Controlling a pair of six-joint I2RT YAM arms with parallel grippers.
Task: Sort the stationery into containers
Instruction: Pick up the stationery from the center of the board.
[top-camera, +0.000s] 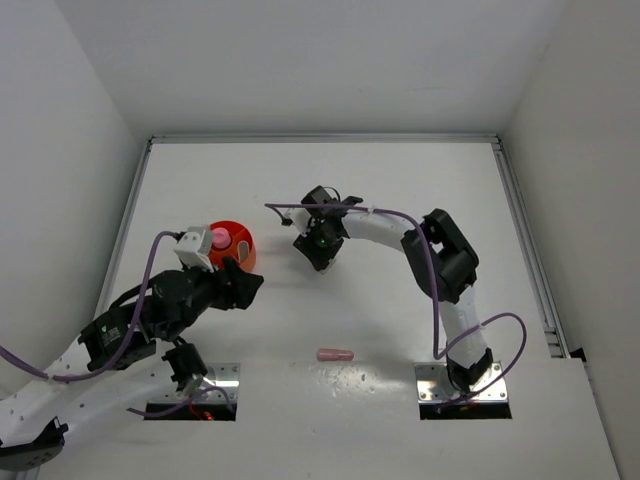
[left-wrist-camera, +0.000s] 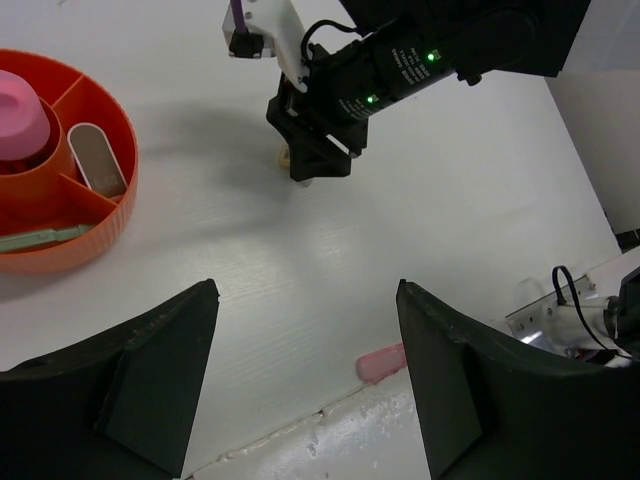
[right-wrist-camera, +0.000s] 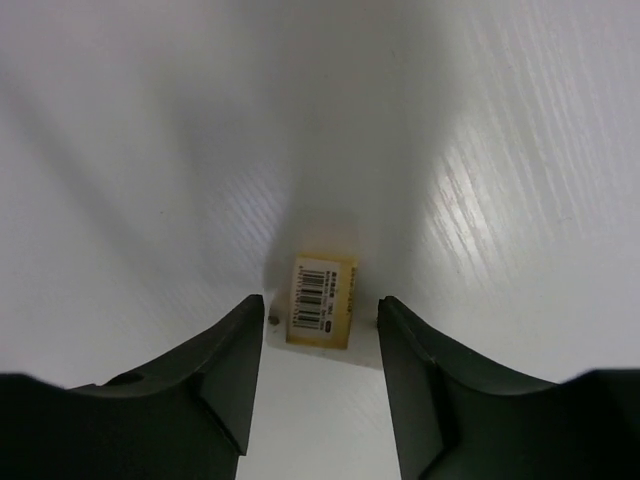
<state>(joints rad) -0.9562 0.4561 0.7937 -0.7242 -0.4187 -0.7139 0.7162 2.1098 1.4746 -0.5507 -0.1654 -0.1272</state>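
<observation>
The round orange tub (top-camera: 243, 256) stands left of centre; in the left wrist view its wall (left-wrist-camera: 112, 195) shows, with a pink-capped tube (left-wrist-camera: 20, 118) at its hub, a pale oblong piece (left-wrist-camera: 96, 160) and a thin green stick (left-wrist-camera: 40, 238) in separate compartments. My left gripper (top-camera: 248, 284) is open and empty just right of the tub (left-wrist-camera: 305, 292). My right gripper (top-camera: 318, 252) is open, low over the table. It straddles a small beige block with a barcode label (right-wrist-camera: 322, 298), with a white end at each finger. A pink bar (top-camera: 335, 354) lies alone near the front (left-wrist-camera: 380, 362).
The right arm (top-camera: 440, 255) reaches in from the right, trailing a purple cable (top-camera: 500, 330). Metal base plates (top-camera: 465, 385) sit at the near edge. A raised rim (top-camera: 320, 138) and white walls bound the table at back and sides.
</observation>
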